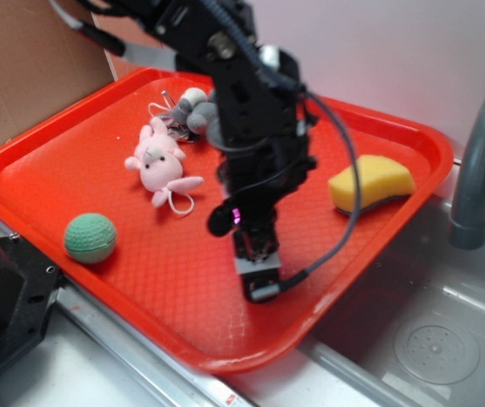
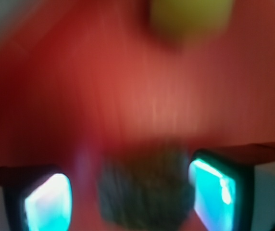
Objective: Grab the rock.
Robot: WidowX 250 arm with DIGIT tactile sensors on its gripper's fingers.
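Observation:
In the wrist view the rock (image 2: 147,192) is a blurred, dark, speckled lump on the red tray (image 2: 80,86). It lies between my gripper (image 2: 132,192) pads. The left pad (image 2: 48,202) stands a little apart from it and the right pad (image 2: 214,190) is close against its side. The jaws are open. In the exterior view my gripper (image 1: 255,273) points down at the tray's front middle, and the rock is hidden behind the fingers.
On the red tray (image 1: 73,153) are a green knitted ball (image 1: 90,236) at the front left, a pink plush toy (image 1: 159,165), a grey object (image 1: 196,110) behind the arm and a yellow sponge (image 1: 371,182) at the right. A sink with a grey faucet (image 1: 480,161) is at the right, and a cardboard box (image 1: 22,59) at the back left.

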